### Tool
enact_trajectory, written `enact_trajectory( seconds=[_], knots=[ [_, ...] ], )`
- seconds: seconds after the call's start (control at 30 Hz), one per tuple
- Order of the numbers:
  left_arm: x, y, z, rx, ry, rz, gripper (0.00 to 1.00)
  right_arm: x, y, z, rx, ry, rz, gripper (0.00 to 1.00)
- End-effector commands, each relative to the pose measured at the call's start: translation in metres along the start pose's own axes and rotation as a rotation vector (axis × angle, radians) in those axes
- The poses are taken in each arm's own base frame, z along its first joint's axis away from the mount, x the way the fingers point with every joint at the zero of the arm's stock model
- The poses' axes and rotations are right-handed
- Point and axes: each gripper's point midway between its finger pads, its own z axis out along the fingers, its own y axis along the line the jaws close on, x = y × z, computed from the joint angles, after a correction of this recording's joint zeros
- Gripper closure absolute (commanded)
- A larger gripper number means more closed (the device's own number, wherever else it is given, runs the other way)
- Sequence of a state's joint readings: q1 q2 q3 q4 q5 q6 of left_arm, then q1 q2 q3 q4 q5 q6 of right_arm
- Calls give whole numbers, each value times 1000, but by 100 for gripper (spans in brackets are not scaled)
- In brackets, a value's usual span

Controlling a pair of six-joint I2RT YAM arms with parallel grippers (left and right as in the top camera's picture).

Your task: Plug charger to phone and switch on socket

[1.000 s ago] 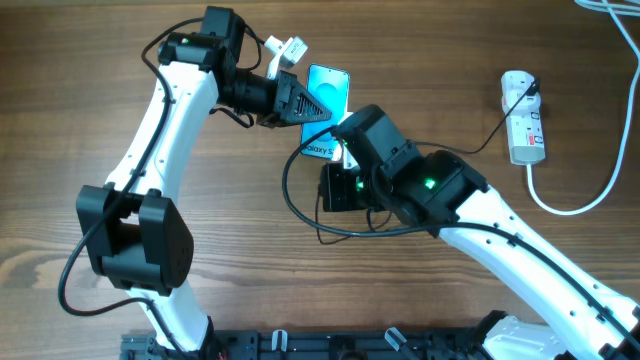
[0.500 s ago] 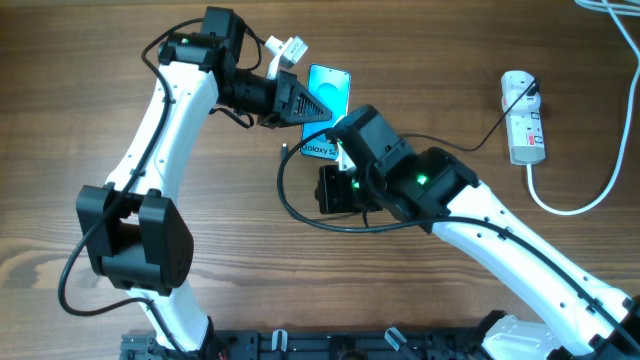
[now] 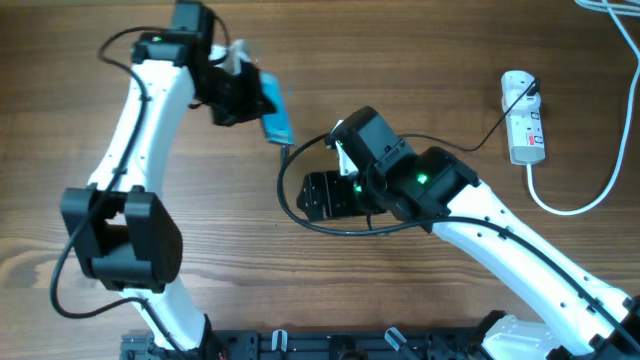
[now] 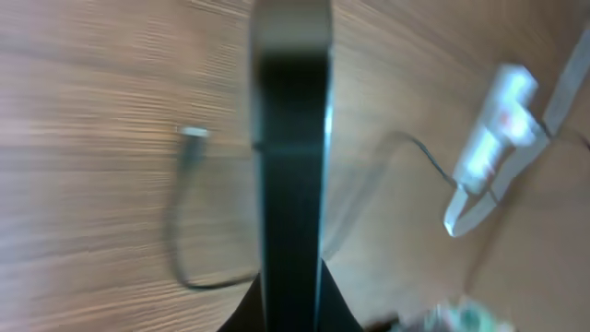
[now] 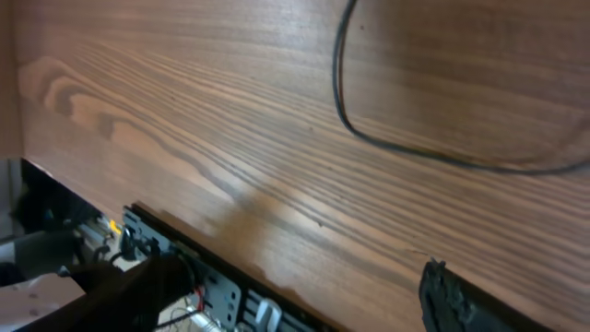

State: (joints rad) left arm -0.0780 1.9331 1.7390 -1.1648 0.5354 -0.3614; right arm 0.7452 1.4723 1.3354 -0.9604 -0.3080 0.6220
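The phone [image 3: 277, 116] hangs edge-on above the table, my left gripper [image 3: 256, 94] shut on its upper end. In the left wrist view the phone [image 4: 293, 157] is a dark upright bar between the jaws. The charger [image 3: 289, 205], a thin black cable, loops on the wood, and its metal tip [image 3: 284, 149] lies just under the phone's lower end, apart from it. That tip [image 4: 194, 134] also shows left of the phone. My right gripper [image 3: 312, 195] stands open over the cable loop with nothing in it. The white socket [image 3: 525, 118] lies far right.
A thick white cord [image 3: 575, 205] curves from the socket toward the right table edge. The right wrist view shows the charger cable [image 5: 343, 101] on bare wood and a black equipment rail [image 5: 212, 286] along the table's near edge.
My left arm has swung left and turned the phone from flat to edge-on. My right gripper has opened and let go of the charger; the cable tip now lies loose.
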Motion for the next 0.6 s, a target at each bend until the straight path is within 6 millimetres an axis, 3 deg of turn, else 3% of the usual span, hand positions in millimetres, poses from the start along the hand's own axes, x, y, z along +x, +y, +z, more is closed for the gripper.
enact_trajectory(
  seconds=[0.0,0.1,0.2,0.43,0.57],
  knots=[
    [-13,29,-18,-119,-92,-129,96,-29,7,-24,71,-79,-29,7],
    [-17,49,-24,-186,-125,-240,96,-49,11,-38,152,-84,-41,5],
    [-19,65,-31,-231,-148,-328,96,-64,14,-32,205,-54,-34,5],
    [-16,92,-44,-286,-142,-400,96,-90,4,41,295,83,4,9],
    [-15,113,-54,-351,-158,-448,96,-103,-11,79,346,60,111,26]
  ],
)
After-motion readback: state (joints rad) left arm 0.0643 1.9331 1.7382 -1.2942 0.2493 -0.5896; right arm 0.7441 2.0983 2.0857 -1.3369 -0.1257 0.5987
